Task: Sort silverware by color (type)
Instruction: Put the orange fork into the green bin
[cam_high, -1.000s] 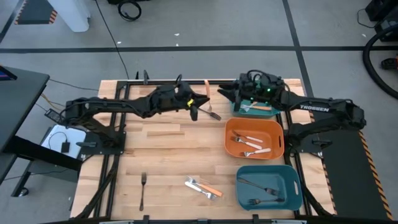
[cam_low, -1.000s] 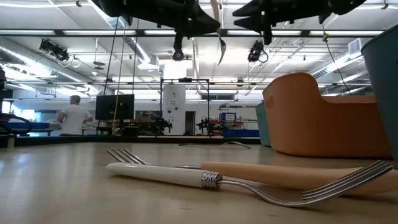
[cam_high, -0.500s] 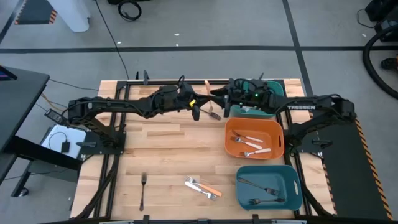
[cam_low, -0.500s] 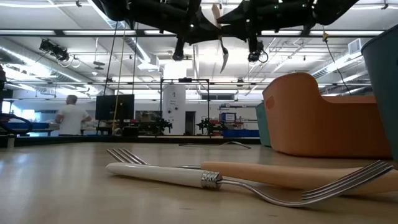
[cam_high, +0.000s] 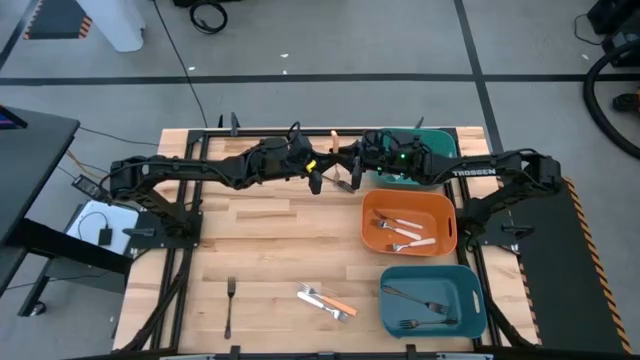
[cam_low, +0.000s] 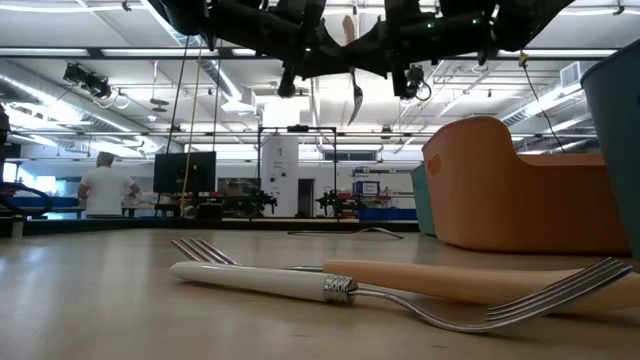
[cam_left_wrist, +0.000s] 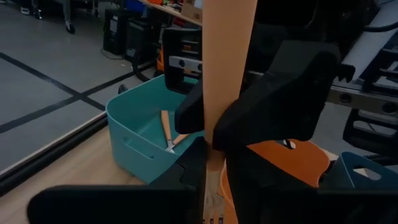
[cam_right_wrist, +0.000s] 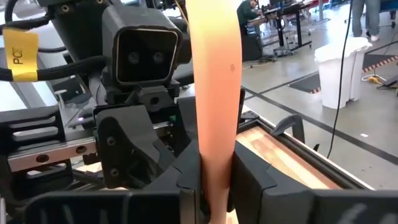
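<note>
Orange-handled fork (cam_high: 338, 160) clamped between both arms' jaws.

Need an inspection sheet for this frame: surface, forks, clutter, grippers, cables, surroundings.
Surface: wooden table, bare in the middle.
Job's things: orange-handled fork held in the air between both arms; white forks in the orange bin; grey forks in the near teal bin; two orange-handled pieces in the far teal bin; grey fork and a small pile loose on the table.
Clutter: nothing seen.
Grippers: left gripper and right gripper meet at the far edge, both with fingers on the fork handle.
Cables: cord on the floor behind the table.
Surroundings: workshop; person far off.
</note>
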